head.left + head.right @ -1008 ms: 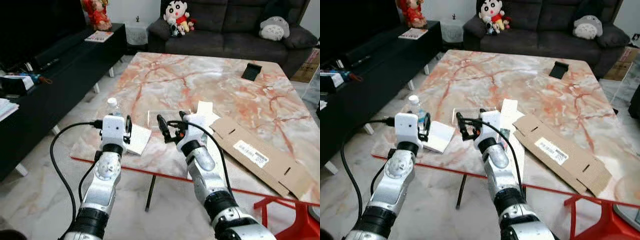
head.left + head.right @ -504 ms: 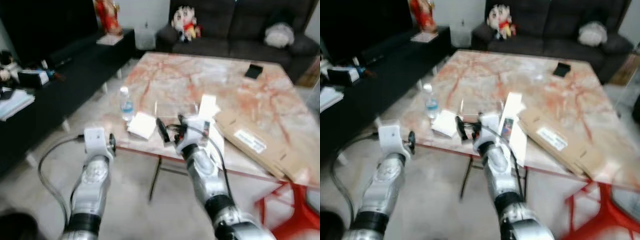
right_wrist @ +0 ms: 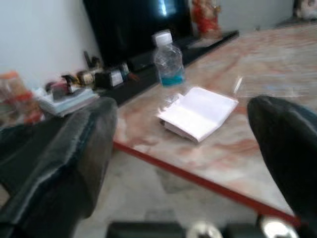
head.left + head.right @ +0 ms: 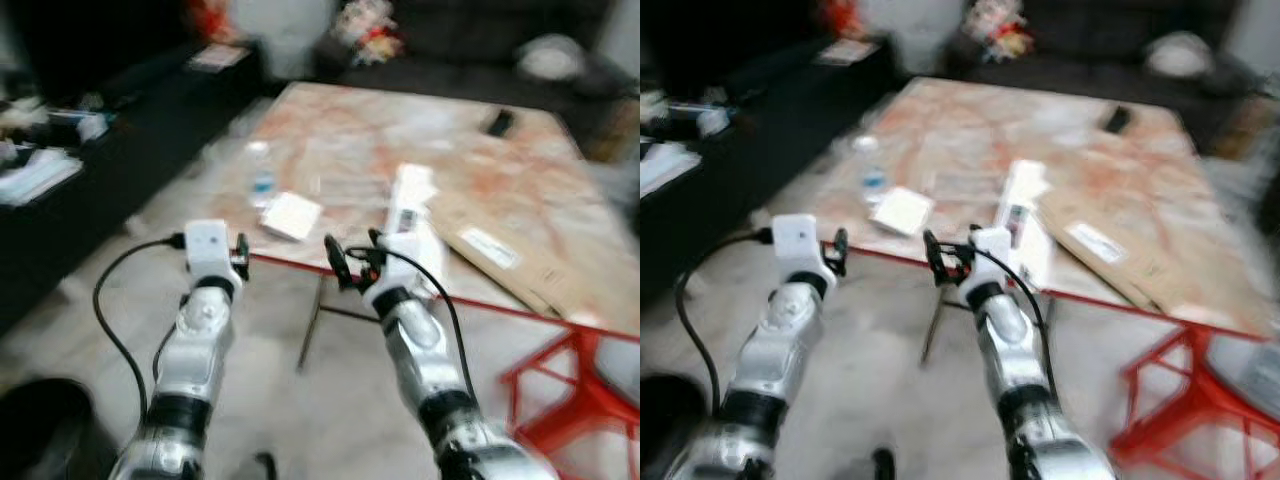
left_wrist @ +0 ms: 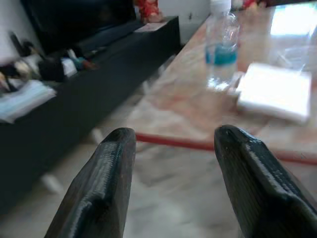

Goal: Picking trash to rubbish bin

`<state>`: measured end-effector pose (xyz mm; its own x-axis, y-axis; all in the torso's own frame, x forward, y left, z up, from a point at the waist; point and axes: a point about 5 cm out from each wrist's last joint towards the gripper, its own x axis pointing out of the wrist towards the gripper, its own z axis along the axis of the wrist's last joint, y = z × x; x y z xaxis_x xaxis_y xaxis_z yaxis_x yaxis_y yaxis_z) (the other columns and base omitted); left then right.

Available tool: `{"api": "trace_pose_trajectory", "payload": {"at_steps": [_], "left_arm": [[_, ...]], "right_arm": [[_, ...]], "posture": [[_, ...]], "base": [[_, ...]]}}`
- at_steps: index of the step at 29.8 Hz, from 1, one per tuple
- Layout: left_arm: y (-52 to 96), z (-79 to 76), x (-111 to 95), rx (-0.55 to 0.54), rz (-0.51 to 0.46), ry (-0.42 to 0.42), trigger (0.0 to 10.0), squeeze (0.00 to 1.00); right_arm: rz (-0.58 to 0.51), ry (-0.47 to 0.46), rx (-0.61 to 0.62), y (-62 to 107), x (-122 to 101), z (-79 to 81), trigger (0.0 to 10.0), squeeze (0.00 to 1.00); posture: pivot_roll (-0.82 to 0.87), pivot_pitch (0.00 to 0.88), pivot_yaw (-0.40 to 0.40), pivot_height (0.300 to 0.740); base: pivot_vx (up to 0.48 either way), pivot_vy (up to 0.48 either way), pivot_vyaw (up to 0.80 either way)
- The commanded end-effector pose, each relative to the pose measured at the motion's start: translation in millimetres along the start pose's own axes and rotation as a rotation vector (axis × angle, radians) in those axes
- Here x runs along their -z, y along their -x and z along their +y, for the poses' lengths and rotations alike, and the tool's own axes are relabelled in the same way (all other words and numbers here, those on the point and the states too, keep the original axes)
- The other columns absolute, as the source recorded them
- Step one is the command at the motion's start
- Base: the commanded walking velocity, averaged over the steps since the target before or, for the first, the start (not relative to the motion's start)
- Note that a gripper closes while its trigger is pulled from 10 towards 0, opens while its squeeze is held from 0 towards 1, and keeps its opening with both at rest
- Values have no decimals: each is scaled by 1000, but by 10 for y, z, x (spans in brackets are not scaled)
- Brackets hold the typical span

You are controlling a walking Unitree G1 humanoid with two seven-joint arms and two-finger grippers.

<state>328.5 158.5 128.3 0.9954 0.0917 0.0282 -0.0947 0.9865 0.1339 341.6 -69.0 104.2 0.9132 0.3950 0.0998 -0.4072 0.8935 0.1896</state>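
On the marble table (image 4: 340,130) stand a small water bottle (image 4: 262,185) with a blue label and, beside it, a white folded paper pad (image 4: 291,215). A tall white box (image 4: 408,195) and a flat cardboard sheet (image 4: 505,255) lie further right. Both grippers hang over the floor, short of the table's red front edge. My left gripper (image 4: 240,262) is open and empty; its wrist view looks at the bottle (image 5: 221,44) and pad (image 5: 275,91). My right gripper (image 4: 352,262) is open and empty too, facing the bottle (image 3: 168,62) and pad (image 3: 200,111).
A black TV console (image 4: 100,190) with clutter runs along the left. A dark sofa (image 4: 480,60) stands behind the table, and a red stool frame (image 4: 580,390) at the right. A dark round object (image 4: 45,425) sits on the floor at the lower left, blurred.
The whole picture has shifted and blurred: the camera has backed away from the table. Both grippers, earlier over the table's front edge, are now over the floor before it.
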Motion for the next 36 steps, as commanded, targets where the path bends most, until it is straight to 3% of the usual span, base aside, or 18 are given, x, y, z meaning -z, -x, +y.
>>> {"api": "trace_pose_trajectory", "payload": {"at_steps": [1,9,36], "left_arm": [[-28,-75,-147,23,-79,-47,10000,0],[-19,-56,-158,3,-97,-40,10000,0],[-27,9,-143,-47,-97,-35,10000,0]], "right_arm": [[-10,-14,17,-31,-54,-24,10000,0],[-18,-14,8,-41,-71,-5,10000,0],[-25,-12,-21,-62,-83,65,10000,0]], "posture": [[68,64,-17,740],[67,62,-17,740],[66,59,-20,740]], "base": [[0,0,0],[0,0,-65],[272,0,0]]}}
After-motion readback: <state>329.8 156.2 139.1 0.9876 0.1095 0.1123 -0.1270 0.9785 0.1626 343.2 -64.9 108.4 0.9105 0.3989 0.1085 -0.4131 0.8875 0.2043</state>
